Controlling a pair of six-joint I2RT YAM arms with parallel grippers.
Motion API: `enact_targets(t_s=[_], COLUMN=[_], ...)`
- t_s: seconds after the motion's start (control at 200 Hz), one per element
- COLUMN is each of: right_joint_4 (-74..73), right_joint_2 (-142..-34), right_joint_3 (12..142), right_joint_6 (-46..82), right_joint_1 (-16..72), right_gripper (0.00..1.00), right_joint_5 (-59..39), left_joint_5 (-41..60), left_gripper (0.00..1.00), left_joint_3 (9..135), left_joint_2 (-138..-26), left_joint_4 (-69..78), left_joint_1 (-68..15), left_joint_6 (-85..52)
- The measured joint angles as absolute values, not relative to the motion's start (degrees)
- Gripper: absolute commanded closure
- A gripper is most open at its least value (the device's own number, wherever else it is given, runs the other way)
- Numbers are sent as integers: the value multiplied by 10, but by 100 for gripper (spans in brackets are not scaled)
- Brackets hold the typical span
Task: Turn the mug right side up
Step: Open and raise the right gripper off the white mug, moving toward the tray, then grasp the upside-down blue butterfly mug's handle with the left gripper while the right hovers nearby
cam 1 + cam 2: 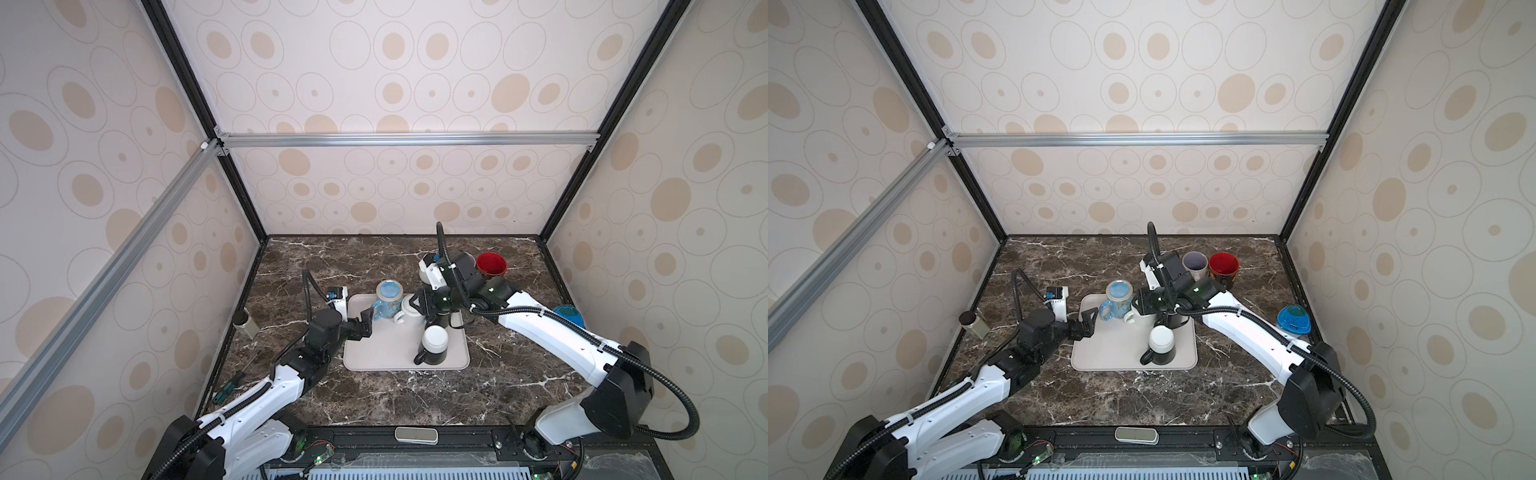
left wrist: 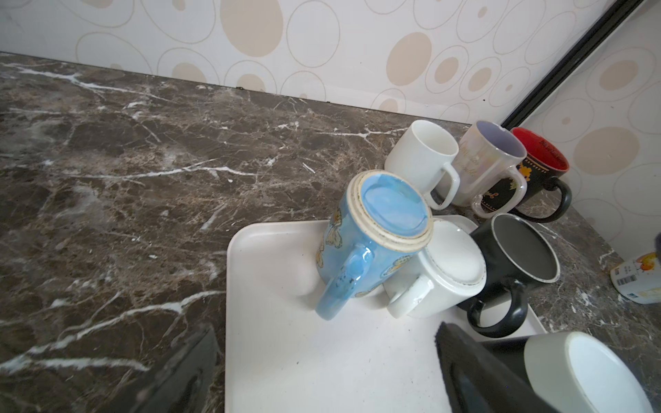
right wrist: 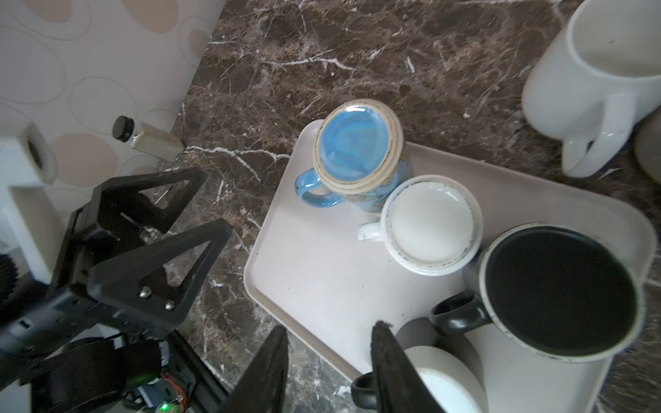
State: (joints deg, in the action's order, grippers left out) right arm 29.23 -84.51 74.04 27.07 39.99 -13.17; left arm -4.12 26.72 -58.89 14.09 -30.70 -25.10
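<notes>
Mugs (image 2: 372,229), ceramic: I am counting four upside-down on the beige rectangular tray (image 1: 374,353), three upright behind; left gripper (image 3: 214,202) is hanging spread, right gripper part open, both empty.

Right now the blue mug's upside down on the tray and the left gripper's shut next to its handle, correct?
No, the left gripper is open, jaws spread wide, as the right wrist view shows. The rest stands: the blue mug is upside down on the tray, and that gripper is next to its handle.
</notes>
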Motion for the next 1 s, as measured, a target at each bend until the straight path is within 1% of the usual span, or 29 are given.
enact_targets(t_s=[0.175,0.235,0.435,0.725,0.84,0.885,0.95,1.0], right_joint_4=[223,195,154,138,147,156,167,175], right_joint_2=[-832,-832,-832,-829,-829,-829,-829,-829], right_joint_3=[703,691,681,672,672,672,672,672], right_joint_6=[334,357,391,403,397,391,382,376], right_joint_1=[390,385,378,378,378,378,378,378], right_gripper=[63,63,64,64,64,64,64,64], right_joint_5=[-251,-289,-346,-362,-345,-333,-317,-306], left_joint_5=[-24,-23,-18,-6,-1,2,6,10], left_gripper=[6,6,7,12,16,20,28,31], left_joint_3=[275,275,278,292,307,314,326,336], left_joint_2=[-603,-604,-624,-655,-676,-683,-697,-710], left_joint_4=[141,141,139,138,138,138,139,137], left_joint_1=[-307,-307,-307,-307,-307,-307,-307,-307], left_joint_6=[-244,-243,-238,-227,-218,-213,-204,-196])
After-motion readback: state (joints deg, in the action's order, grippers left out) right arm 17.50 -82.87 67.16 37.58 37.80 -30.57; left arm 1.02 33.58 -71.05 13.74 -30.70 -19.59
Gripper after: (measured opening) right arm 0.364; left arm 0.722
